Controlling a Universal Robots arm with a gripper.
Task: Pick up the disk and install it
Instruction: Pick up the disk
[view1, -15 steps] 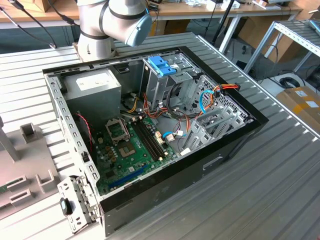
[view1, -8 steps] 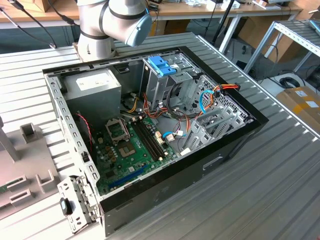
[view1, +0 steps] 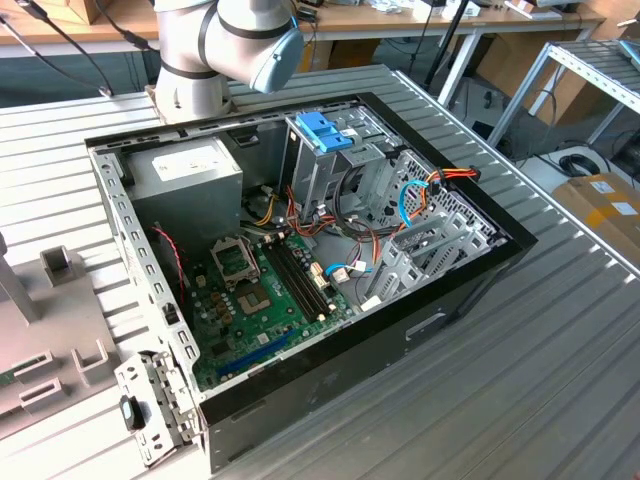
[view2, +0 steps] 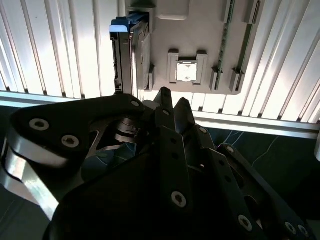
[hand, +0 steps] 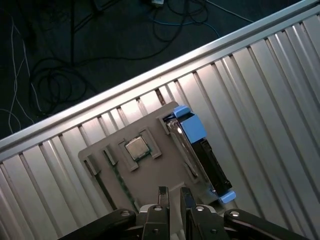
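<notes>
The disk stands on its edge in a slot of a grey holder plate on the ribbed metal table; its blue carrier frame runs along the edge and ends. In the second wrist view the disk shows the same way, edge-on with a blue cap. My gripper hovers above the plate, beside the disk and apart from it. Its two black fingers are slightly open with nothing between them, as the gripper also shows in the second wrist view.
A processor chip sits in a pocket of the same plate. The open computer case lies on the table, with a metal drive cage topped by a blue clip and a grey power-supply box. The arm's base stands behind the case. The table edge and a dark floor with cables run close to the plate.
</notes>
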